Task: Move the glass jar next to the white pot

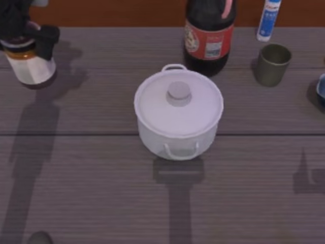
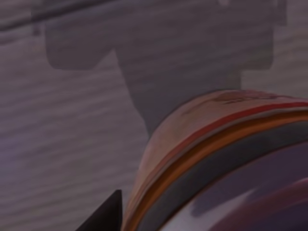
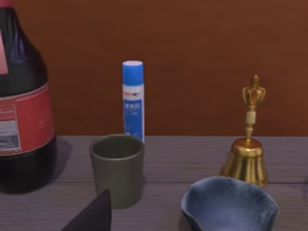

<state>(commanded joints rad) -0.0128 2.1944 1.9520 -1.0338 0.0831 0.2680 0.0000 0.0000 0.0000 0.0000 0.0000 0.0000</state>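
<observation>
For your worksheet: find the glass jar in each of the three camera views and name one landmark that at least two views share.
Top view: the glass jar is at the far left, under the left end effector.
Left wrist view: the jar fills the lower right of the frame up close.
Right wrist view: not in it.
Shared landmark: the olive-green cup, in the top and right wrist views.

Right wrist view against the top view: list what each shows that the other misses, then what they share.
Only the right wrist view shows the golden bell and the blue bowl in full. Only the top view shows the white pot and, at far left, the glass jar with the left gripper on top of it. Both show the dark bottle, the olive-green cup and the blue-capped tube.
</observation>
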